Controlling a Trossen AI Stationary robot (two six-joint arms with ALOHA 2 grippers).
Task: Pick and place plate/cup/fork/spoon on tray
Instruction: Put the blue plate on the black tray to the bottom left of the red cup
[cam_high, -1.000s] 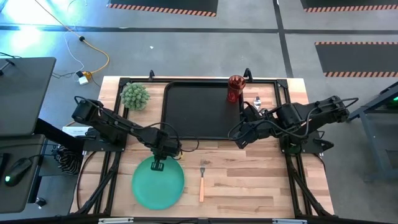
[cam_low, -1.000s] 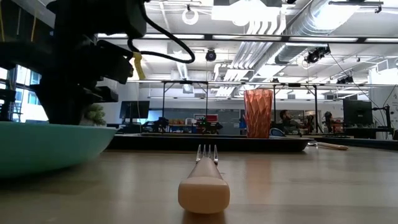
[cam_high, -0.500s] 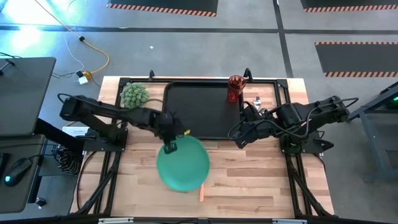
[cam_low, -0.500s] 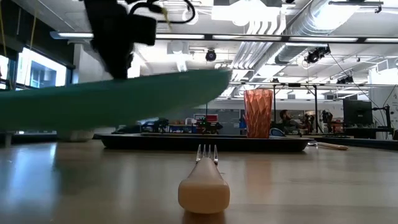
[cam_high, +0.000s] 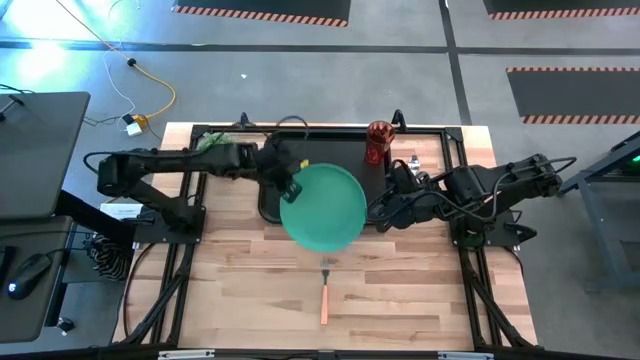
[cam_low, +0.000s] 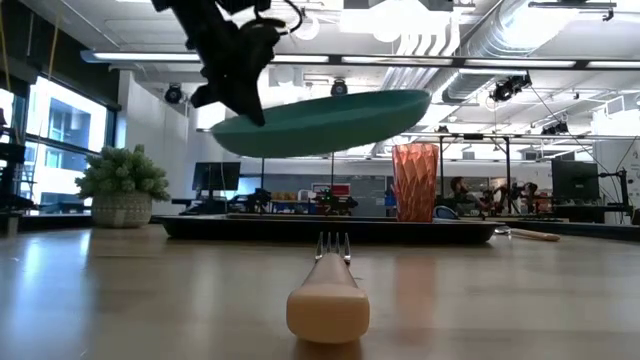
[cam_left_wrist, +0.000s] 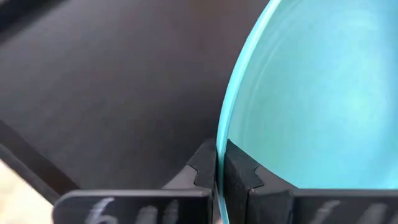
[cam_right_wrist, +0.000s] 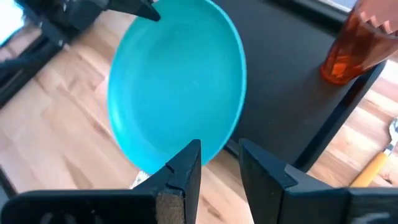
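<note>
The turquoise plate (cam_high: 325, 208) hangs in the air over the near edge of the black tray (cam_high: 300, 150), held by my left gripper (cam_high: 291, 187) at its left rim. In the low view the plate (cam_low: 320, 120) is well above the table, its right side a little higher. The dark-red cup (cam_high: 378, 142) stands in the tray's far right corner. The fork (cam_high: 324, 292) lies on the table near the plate, tines toward the tray. The spoon (cam_high: 413, 165) lies on the table right of the tray. My right gripper (cam_high: 385, 210) is open and empty by the tray's right near corner. My left gripper pinches the plate's rim (cam_left_wrist: 219, 134) between its two fingers (cam_left_wrist: 202, 167), one on the upper face and one on the underside. It comes from the table's left, pointing steeply down. The plate is lifted clear of table and tray and juts out to the right, slightly tilted.
A small potted plant (cam_high: 217, 143) stands by the tray's far left corner, partly behind my left arm. The table's near half holds bare wood around the fork. The right wrist view shows the plate (cam_right_wrist: 180, 81) close ahead of my right gripper (cam_right_wrist: 217, 165).
My left gripper has lifted the plate off the table's near left part and carried it up, to the right and toward the far edge. The plate now hangs over the tray's near edge, clear of the table. My right arm has kept still.
</note>
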